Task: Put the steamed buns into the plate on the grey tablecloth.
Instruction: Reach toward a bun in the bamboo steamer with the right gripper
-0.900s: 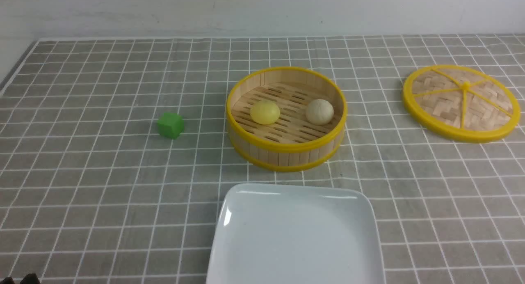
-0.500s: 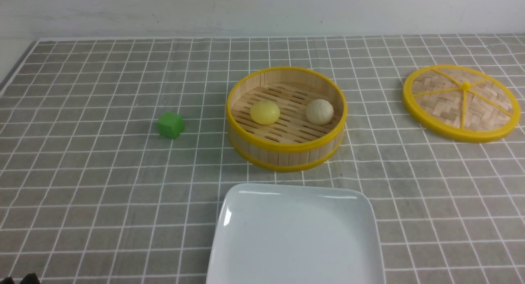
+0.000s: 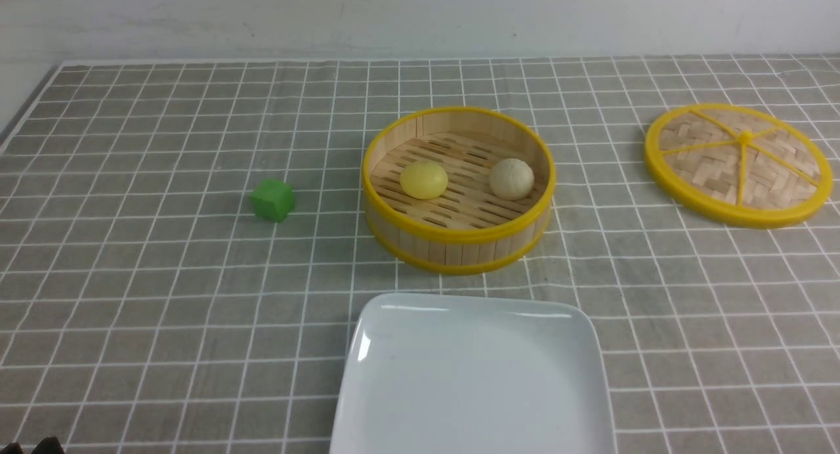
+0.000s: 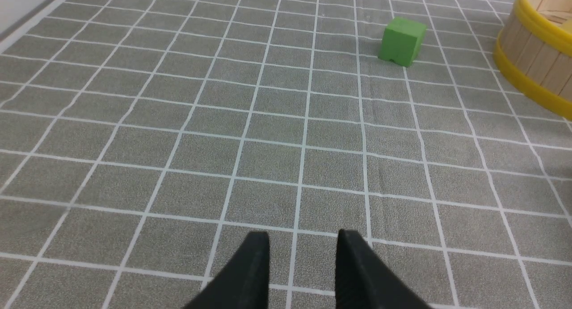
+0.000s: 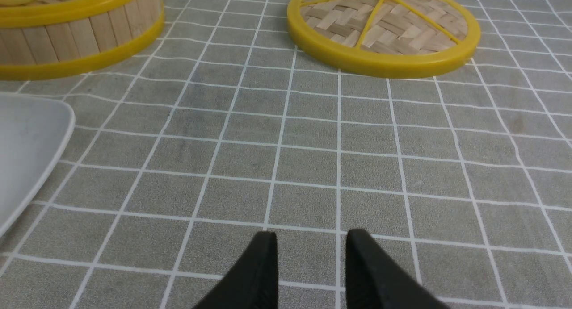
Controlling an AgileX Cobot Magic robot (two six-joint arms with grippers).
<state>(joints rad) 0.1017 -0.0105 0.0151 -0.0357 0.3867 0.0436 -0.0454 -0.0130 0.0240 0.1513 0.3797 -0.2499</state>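
grey tablecloth point(image 3: 131, 277), white grid; white plate point(image 3: 472, 375); yellow bun point(image 3: 424, 180); beige bun point(image 3: 512, 178); green cube point(image 3: 273, 200); yellow-rimmed steamer point(image 3: 459, 235)

Plain white wall point(image 3: 420, 14) at the back — faintly scuffed, evenly lit.

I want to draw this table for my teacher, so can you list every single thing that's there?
buns: 2, a pale yellow bun and an off-white bun, side by side inside the steamer
steamer: 1, bamboo with yellow rims, mid-cloth, lid off
lid: 1, woven bamboo with a yellow rim, flat on the cloth to the right of the steamer
green cube: 1, left of the steamer
plate: 1, white, empty, in front of the steamer
grey tablecloth: 1, white grid, under everything
left gripper: 1, black, open, empty, over bare cloth
right gripper: 1, black, open, empty, over bare cloth
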